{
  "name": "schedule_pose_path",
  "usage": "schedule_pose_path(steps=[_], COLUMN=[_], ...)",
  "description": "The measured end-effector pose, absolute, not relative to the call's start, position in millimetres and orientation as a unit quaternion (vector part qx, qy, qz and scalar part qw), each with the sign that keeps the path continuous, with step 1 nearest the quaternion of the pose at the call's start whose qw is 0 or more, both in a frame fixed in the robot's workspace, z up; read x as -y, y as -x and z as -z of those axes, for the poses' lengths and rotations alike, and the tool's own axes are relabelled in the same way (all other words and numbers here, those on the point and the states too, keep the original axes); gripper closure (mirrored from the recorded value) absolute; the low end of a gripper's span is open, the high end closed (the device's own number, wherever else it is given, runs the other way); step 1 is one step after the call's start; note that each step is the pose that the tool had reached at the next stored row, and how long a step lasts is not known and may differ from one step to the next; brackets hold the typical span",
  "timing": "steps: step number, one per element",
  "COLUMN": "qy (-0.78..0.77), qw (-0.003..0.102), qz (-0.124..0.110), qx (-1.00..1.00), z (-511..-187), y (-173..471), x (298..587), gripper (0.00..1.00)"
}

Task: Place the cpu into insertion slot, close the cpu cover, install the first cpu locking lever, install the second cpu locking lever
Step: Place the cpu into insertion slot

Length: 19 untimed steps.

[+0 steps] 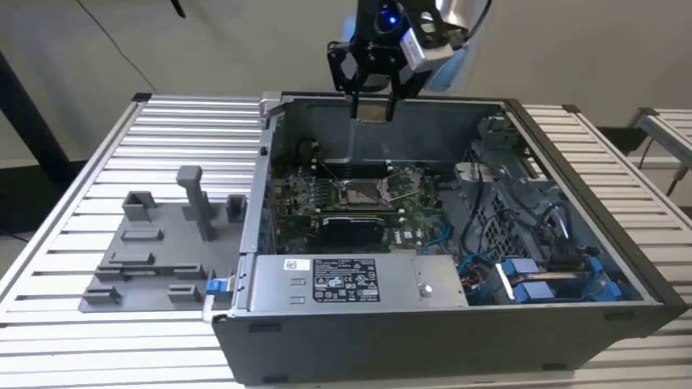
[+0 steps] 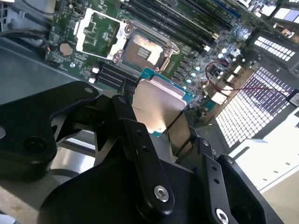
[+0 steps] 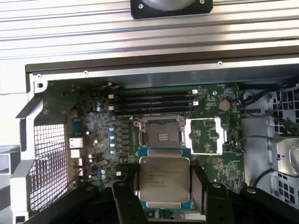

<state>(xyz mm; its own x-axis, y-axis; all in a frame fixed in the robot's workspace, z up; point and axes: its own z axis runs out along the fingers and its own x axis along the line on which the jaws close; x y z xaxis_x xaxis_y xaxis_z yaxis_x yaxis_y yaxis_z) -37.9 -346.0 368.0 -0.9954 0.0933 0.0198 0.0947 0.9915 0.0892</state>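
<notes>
exterior view, claw point(image 1: 371, 115): hung over the far end of the open pc case point(image 1: 433, 340), about 12 o'clock from the insertion slot point(image 1: 360, 191), well clear of the board
exterior view, cpu point(image 1: 372, 108): pinched in the claw, so not in the slot yet
exterior view, cpu cover point(image 1: 411, 185): flipped open, sat at 3 o'clock of the slot
exterior view, other stuff: grey fixture tray point(image 1: 141, 259) on the slatted surface point(image 1: 108, 356) at 9 o'clock of the case; white-labelled grey box point(image 1: 346, 279) at 6 o'clock of the slot
second wrist view, claw point(image 2: 154, 121): black fingers point(image 2: 135, 135) clamped on two opposite edges of the cpu point(image 2: 156, 105), metal top facing the camera
second wrist view, slot point(image 2: 145, 49): bare, dark centre showing, cover point(image 2: 100, 30) swung open right beside it
first wrist view, cpu point(image 3: 164, 177): held flat in the claw point(image 3: 164, 186), near the slot point(image 3: 162, 136) but apart from it
first wrist view, cover point(image 3: 207, 135): open, touching the slot's side
</notes>
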Motion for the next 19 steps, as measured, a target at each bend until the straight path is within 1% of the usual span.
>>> schedule_pose_path(steps=[19], qy=[0.178], qw=[0.002], qz=[0.046], qx=[0.983], z=[-366.1], y=[38.0], x=[346.0], gripper=[0.45])
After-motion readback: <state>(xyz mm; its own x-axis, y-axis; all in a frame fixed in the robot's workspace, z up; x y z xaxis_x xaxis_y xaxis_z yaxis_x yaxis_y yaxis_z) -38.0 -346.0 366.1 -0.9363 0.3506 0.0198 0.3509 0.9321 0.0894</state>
